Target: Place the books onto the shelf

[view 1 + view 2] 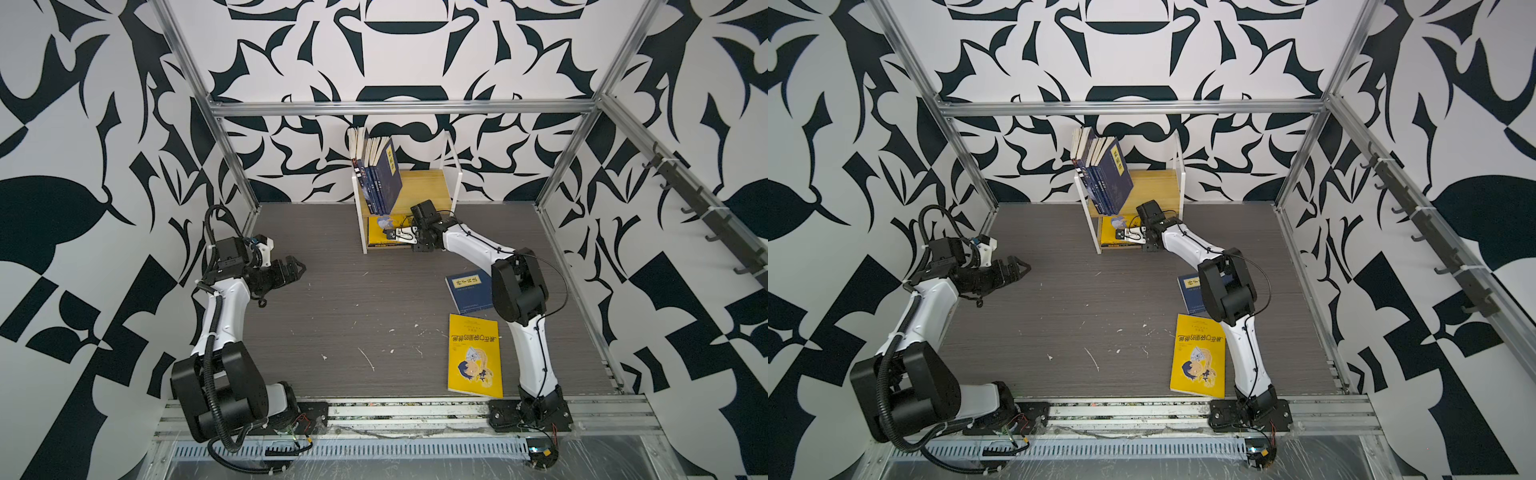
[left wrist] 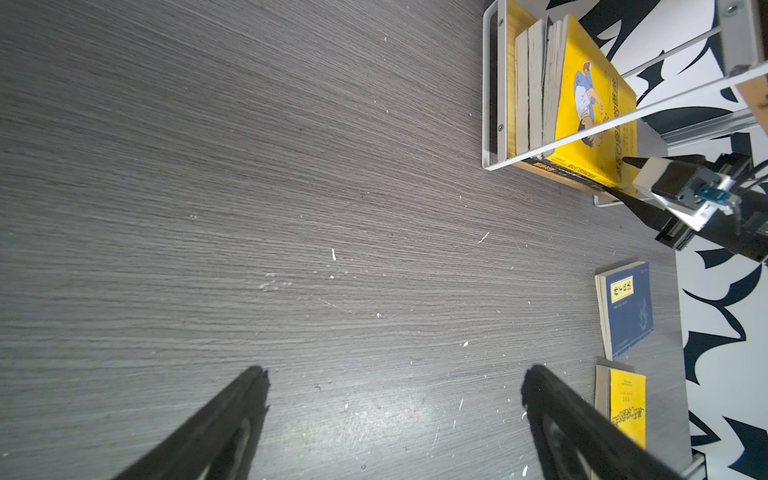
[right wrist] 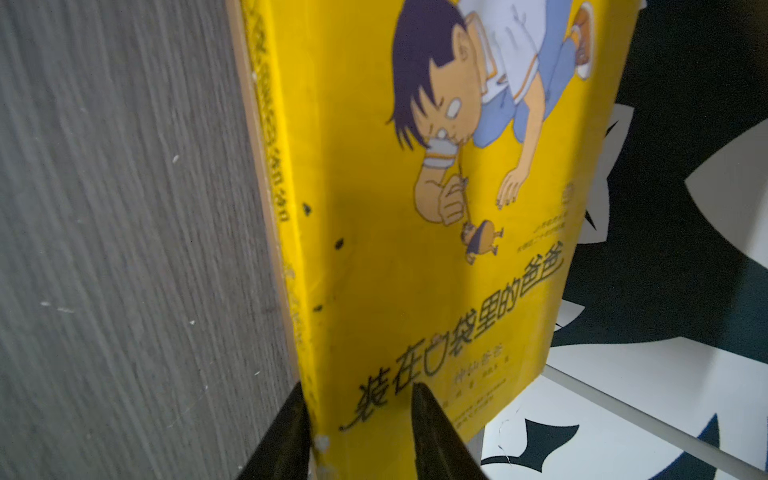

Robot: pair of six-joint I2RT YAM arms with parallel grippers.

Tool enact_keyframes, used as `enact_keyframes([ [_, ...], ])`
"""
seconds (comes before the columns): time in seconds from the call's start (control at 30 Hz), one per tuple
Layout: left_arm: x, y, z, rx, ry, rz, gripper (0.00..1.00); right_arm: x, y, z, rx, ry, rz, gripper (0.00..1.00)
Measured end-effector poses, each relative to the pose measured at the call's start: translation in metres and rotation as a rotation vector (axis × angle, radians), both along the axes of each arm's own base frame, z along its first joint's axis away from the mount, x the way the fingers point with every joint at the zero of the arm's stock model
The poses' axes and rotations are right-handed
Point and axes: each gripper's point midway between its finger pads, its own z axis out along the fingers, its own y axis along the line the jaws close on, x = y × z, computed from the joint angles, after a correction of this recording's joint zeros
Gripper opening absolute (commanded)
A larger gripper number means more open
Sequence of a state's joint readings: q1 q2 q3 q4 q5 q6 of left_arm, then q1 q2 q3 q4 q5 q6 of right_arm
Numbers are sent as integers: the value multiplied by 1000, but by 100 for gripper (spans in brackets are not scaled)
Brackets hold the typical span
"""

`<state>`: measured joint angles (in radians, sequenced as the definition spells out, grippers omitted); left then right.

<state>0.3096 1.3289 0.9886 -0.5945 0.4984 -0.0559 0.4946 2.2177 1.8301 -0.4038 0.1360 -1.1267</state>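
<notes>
The grey wood-grain tabletop [image 1: 332, 316] carries everything. The shelf [image 1: 430, 183] stands at its far middle, against the patterned wall [image 1: 399, 54].

On the shelf's upper board a row of navy books [image 1: 384, 178] leans leftward against the left frame side. The board's right half is bare wood. On the shelf's lower board lies a flat stack [image 2: 528, 91]. The yellow cartoon book [image 3: 374, 208] is its top layer, cover up, with its spine along the shelf's front edge.

A second yellow book [image 1: 476, 357] lies flat in front of the shelf and to its right, well apart from it. Between that book and the shelf lies a lone navy book [image 1: 465, 291], partly hidden by the right arm [image 1: 519, 291] in both top views.

The right gripper [image 3: 357, 388] is at the shelf's front right corner. Its jaws are part-closed astride the near spine corner of the yellow cartoon book, one finger over the cover, the other by the spine. I cannot tell whether they actually pinch it. In the left wrist view a thin white frame rod [image 2: 673, 93] crosses the cover close by.

The left gripper [image 2: 395, 370] hangs over the tabletop, well to the left front of the shelf. Its jaws are spread wide with nothing between them, and bare tabletop lies between it and the shelf.
</notes>
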Motion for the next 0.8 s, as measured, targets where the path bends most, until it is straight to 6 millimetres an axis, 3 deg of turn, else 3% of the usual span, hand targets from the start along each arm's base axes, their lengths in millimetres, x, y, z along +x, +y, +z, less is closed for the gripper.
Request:
enact_keyframes([
  [0.37, 0, 0, 0, 0, 0, 0, 100, 2, -3, 1, 1, -5, -11, 38],
  [0.8, 0, 0, 0, 0, 0, 0, 100, -1, 5, 1, 39, 12, -5, 33],
])
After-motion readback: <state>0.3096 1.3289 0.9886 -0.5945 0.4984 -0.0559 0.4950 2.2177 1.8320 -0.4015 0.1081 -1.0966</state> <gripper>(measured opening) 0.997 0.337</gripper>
